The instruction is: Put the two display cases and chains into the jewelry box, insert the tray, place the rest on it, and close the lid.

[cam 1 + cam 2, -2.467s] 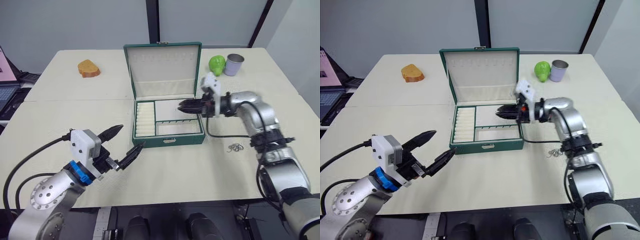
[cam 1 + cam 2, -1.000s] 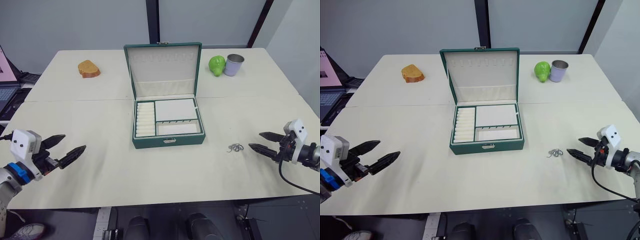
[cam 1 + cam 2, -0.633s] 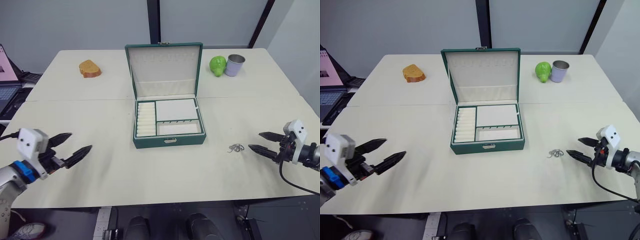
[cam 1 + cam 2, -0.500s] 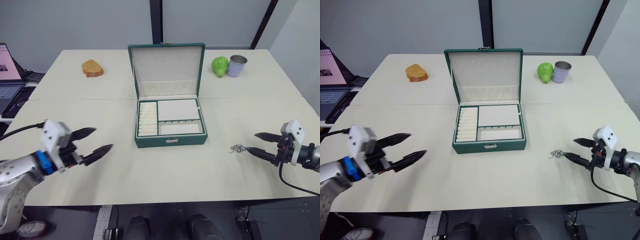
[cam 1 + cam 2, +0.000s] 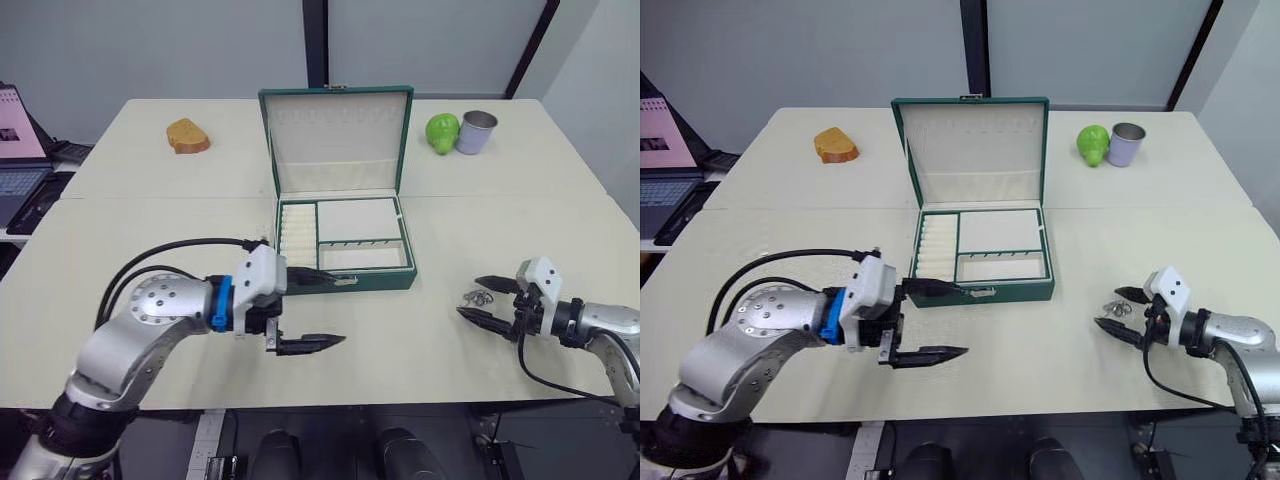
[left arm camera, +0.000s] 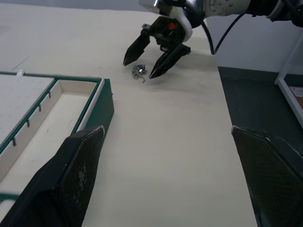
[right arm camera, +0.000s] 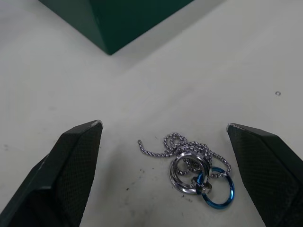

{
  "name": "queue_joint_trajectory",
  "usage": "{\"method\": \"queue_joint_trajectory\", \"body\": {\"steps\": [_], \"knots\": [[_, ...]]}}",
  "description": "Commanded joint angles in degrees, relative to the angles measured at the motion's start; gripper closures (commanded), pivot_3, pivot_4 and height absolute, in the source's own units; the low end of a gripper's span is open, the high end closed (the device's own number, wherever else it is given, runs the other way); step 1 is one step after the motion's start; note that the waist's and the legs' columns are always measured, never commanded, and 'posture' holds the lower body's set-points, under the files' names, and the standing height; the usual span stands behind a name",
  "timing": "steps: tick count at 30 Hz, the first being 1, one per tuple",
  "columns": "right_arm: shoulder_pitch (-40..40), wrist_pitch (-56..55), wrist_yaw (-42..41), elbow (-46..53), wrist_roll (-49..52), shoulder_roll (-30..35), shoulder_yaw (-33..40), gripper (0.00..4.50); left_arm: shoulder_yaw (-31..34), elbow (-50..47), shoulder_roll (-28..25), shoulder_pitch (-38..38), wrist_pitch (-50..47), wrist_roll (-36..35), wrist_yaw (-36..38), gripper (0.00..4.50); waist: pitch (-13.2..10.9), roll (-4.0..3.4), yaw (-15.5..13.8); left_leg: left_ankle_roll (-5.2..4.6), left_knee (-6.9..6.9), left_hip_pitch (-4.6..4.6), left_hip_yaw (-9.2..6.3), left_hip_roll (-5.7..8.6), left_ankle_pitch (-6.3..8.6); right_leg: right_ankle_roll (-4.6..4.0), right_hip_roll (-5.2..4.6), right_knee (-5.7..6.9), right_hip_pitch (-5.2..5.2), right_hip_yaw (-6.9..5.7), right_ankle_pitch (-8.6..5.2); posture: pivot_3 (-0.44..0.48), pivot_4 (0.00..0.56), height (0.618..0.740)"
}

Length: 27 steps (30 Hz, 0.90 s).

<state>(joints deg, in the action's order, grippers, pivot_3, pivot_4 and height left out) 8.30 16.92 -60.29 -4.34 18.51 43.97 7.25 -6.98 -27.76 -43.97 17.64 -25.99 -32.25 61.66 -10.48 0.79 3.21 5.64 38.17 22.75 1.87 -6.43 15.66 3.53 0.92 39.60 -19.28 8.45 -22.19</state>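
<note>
- The cream table (image 5: pixel 150 220) stood before a grey wall, and I saw a laptop (image 5: pixel 15 150) at its far left edge.
- The jewelry box (image 5: pixel 345 250) sat mid-table with its lid (image 5: pixel 337 140) standing upright, the cream lining facing me.
- The tray (image 5: pixel 340 235) lay seated in the box, ribbed ring-roll on the left side, flat sections on the right.
- My left gripper (image 5: pixel 310 310) hovered just in front of the box, fingers spread wide and holding nothing.
- My right gripper (image 5: pixel 1118 312) sat low over the table to the right of the box, fingers parted on either side of the chains (image 7: pixel 194 161) (a small silvery clump with a blue ring tangled in).
- Far right stood a green pear (image 5: pixel 440 131) beside a metal cup (image 5: pixel 475 131); a piece of bread (image 5: pixel 186 135) lay far left.
</note>
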Motion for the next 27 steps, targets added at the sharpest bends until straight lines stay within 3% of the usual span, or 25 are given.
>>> {"method": "queue_joint_trajectory", "body": {"steps": [1, 5, 8, 12, 15, 22, 27], "knots": [[0.4, -3.9, 0.1, -2.2, -3.0, 0.5, -1.5, 0.05, -2.4, 0.9, 1.3, 1.4, 3.7, 3.0, 1.7, 0.00, 0.0, 0.00, 0.0, 0.00, 0.00, 0.00, 0.00, 0.00, 0.00, 0.00, 0.00, 0.00, 0.00, 0.00, 0.00, 0.000, 0.150, 0.740], [0.5, -6.0, 0.0, -4.5, -5.0, 1.1, -2.9, 0.05, -3.6, 1.6, 3.1, 2.4, 4.5, 4.0, 2.0, 0.00, 0.0, 0.03, 0.0, 0.00, 0.02, -0.06, -0.02, -0.01, 0.00, 0.00, 0.01, 0.00, 0.08, -0.01, 0.00, 0.000, 0.150, 0.740], [0.2, -7.2, -0.4, -5.9, -6.0, 1.3, -3.5, 0.59, -3.7, 1.9, 3.9, 2.8, 4.7, 4.4, 2.0, 0.00, 0.1, 0.07, 0.0, -0.01, 0.03, -0.15, -0.04, -0.01, 0.00, 0.00, 0.01, 0.01, 0.20, -0.03, 0.00, 0.000, 0.150, 0.740], [0.1, -8.7, -0.3, -7.9, -6.7, 1.5, -4.0, 1.86, -3.6, 2.1, 4.4, 2.6, 5.0, 4.7, 1.8, 0.00, 0.1, 0.13, 0.0, -0.01, 0.04, -0.16, -0.05, -0.01, 0.00, 0.00, 0.00, 0.00, 0.24, -0.04, 0.00, 0.000, 0.150, 0.740], [0.2, -10.4, -0.2, -9.5, -7.7, 1.8, -4.6, 2.50, -3.4, 2.0, 4.7, 2.2, 5.1, 4.8, 1.2, 0.00, 0.2, 0.25, 0.0, -0.01, 0.06, -0.17, -0.06, -0.01, 0.00, 0.00, 0.00, -0.01, 0.27, -0.06, 0.00, 0.000, 0.150, 0.740], [0.8, -12.3, -0.7, -11.5, -7.9, 2.2, -5.3, 3.50, -3.3, 1.9, 5.3, 2.0, 4.6, 4.8, 0.5, 0.00, 0.2, 0.32, 0.0, -0.03, -0.11, -1.08, -0.13, -0.03, 0.02, 0.00, 0.00, -0.58, 1.40, -0.11, 0.00, 0.000, 0.150, 0.740], [1.3, -13.0, -1.1, -12.5, -7.8, 2.5, -4.9, 3.70, -3.3, 2.0, 5.7, 2.1, 4.3, 4.6, -0.2, 0.00, 0.3, 0.40, -0.1, -0.02, -0.10, -1.07, -0.16, -0.01, 0.02, 0.00, 0.00, -0.63, 1.49, -0.12, 0.00, 0.000, 0.150, 0.740]]}}
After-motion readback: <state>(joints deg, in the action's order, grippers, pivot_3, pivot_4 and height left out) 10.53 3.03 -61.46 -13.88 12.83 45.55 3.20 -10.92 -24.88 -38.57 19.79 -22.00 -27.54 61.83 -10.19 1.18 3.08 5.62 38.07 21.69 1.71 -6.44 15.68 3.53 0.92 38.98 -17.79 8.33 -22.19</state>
